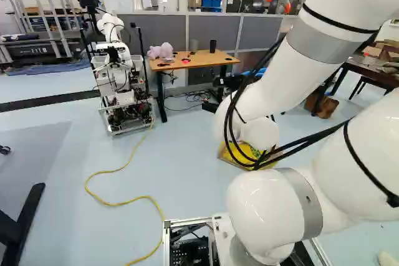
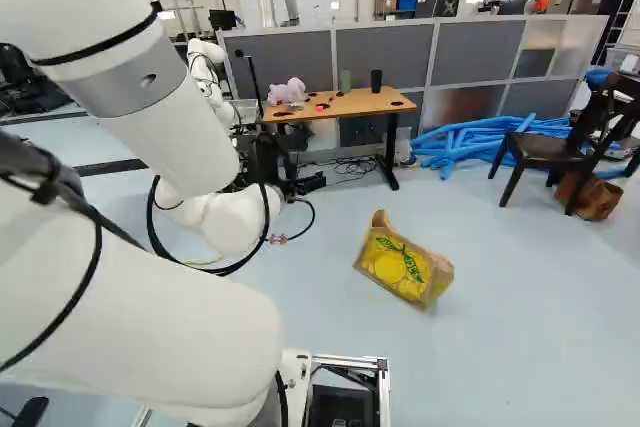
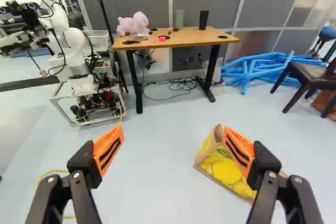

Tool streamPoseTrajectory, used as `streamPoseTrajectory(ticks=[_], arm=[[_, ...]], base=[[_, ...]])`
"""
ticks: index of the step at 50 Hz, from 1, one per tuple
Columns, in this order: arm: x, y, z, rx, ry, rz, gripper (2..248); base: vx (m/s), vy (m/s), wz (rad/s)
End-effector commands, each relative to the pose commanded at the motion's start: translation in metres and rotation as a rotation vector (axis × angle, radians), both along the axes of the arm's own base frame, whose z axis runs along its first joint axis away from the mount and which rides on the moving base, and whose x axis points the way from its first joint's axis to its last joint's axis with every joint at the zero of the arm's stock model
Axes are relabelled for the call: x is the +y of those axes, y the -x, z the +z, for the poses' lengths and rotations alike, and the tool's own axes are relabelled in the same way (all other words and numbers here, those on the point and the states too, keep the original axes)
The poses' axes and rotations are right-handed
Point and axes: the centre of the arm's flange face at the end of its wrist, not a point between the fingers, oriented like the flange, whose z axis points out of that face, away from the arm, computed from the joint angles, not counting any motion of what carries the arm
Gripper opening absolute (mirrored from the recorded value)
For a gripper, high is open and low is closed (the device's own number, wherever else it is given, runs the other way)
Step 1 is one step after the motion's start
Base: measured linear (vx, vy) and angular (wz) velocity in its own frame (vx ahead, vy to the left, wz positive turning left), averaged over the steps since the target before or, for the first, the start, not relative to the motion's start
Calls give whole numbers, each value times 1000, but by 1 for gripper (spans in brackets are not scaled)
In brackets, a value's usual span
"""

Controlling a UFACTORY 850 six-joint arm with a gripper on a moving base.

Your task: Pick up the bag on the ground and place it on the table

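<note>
The bag lies on the floor, well short of the bench and apart from its legs. The hand is spread wide with nothing between its orange pads; in the wrist view one finger covers part of the bag, which lies ahead of it and off to that side.

The bag looks like thin brown paper with a big yellow print, so I expect it to be light if empty, but its contents do not show. Its walls will probably buckle and crackle under a squeeze. A raised, creased edge stands up at the end nearer the bench, and that seems the best place to take hold: one finger each side of the paper, set deep enough that the pads catch more than the lip. Pinching the broad printed face would likely just dent it or slide off. A firm but modest grip should do; a hard tug at one corner could tear it. Lifted by one end, it may swing and sag, so it wants a slow, level carry, clear of the pink stuffed toy on the bench.
</note>
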Motion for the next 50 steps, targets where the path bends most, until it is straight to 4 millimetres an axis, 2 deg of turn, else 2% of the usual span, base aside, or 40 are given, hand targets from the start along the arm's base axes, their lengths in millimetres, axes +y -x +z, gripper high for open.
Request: streamPoseTrajectory(ticks=[50], arm=[[0,0,0,0,0,0,247]], base=[[122,-40,-217]])
